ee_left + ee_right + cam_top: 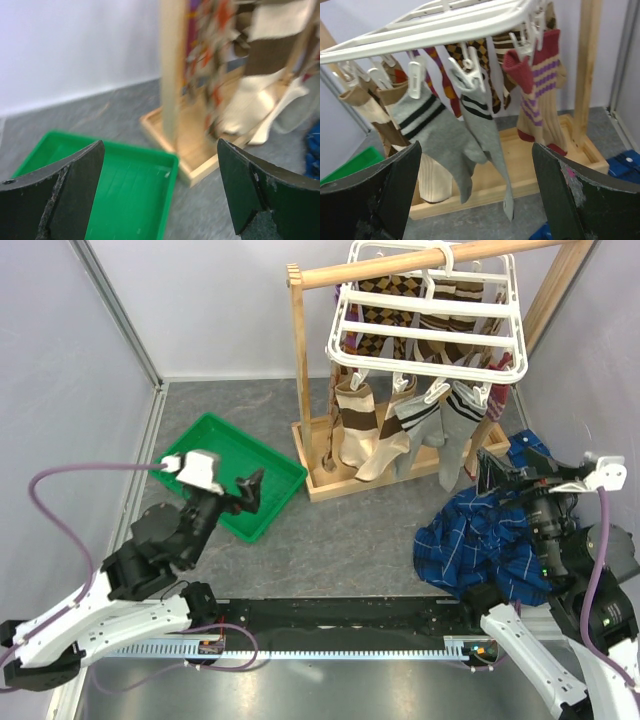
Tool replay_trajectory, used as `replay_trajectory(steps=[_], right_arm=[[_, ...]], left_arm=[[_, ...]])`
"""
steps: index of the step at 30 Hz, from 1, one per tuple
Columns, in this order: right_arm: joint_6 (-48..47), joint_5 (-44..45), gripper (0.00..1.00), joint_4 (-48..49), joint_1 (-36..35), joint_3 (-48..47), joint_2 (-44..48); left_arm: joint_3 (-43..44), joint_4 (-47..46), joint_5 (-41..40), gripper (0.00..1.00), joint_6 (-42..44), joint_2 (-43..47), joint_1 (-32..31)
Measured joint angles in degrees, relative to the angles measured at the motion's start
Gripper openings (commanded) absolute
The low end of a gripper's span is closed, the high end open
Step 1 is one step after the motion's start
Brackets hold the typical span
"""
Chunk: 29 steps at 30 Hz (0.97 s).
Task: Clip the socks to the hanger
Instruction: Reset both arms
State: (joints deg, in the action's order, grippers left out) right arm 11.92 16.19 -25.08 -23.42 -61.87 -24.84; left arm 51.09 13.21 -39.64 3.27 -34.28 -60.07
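The white grid hanger [430, 315] hangs by its hook from a wooden rail. Two grey socks with dark striped cuffs [445, 135] hang clipped to it, beside tan socks [352, 425] and a beige sock with a maroon cuff and toe [540, 95]. The hanger's frame [435, 25] and its white clips [470, 75] fill the top of the right wrist view. My left gripper [250, 487] is open and empty above the green tray [245, 470]. My right gripper [500, 472] is open and empty, facing the hanging socks.
The wooden rail stand [300, 350] has a tray-like base [335, 480]. Brown argyle socks [385, 300] hang behind the grid. A blue plaid cloth [480, 540] lies on the grey table at right. Walls close in on both sides.
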Motion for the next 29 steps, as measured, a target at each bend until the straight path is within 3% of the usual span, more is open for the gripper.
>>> replay_trajectory(steps=[5, 11, 29], right_arm=[[0.35, 5.38, 0.98, -2.93, 0.0, 3.58, 4.74], [1.33, 8.79, 0.98, -6.05, 0.0, 5.31, 6.43], [2.45, 13.49, 0.98, -8.59, 0.0, 5.79, 9.01]], left_arm=[[-5.62, 6.01, -7.02, 1.0, -3.58, 12.17, 0.0], [-8.7, 8.66, -12.15, 1.0, -4.39, 19.45, 0.0], [-9.77, 9.22, -18.21, 1.0, -4.26, 24.98, 0.0]])
